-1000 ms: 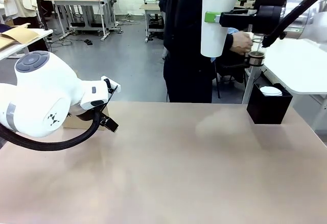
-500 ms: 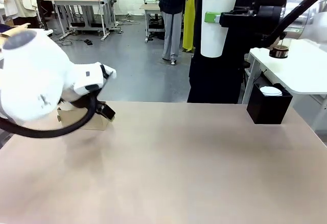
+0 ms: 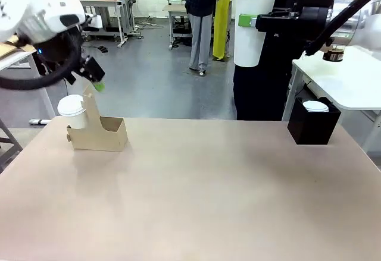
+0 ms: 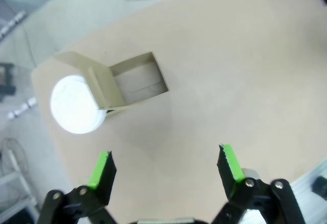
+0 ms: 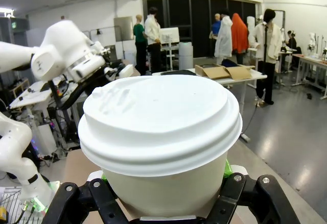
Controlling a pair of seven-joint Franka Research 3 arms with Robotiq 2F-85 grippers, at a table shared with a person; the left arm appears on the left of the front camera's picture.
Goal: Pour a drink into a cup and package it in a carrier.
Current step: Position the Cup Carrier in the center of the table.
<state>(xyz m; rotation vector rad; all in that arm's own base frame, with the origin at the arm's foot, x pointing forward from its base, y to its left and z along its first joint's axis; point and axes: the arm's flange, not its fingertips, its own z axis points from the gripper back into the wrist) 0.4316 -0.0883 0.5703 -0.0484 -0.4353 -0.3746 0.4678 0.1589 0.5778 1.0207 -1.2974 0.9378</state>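
Brown cardboard carrier point(image 3: 102, 135) sits near the table's point(image 3: 208, 207) far left corner, with a lidded white cup point(image 3: 72, 111) in its left slot. The left gripper point(image 3: 94, 78) hangs just above it, jaws wide apart, nothing in them. Further right, the right gripper point(image 3: 250, 20) is clamped on a second lidded cup point(image 3: 256, 44), high above the far edge. A black box point(image 3: 312, 127) sits at the far right edge with a white lid point(image 3: 315, 105) on top.

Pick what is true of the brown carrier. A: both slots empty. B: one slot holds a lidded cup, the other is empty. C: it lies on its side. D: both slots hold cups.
B: the carrier has a lidded cup in one slot; the left wrist view shows the other empty.
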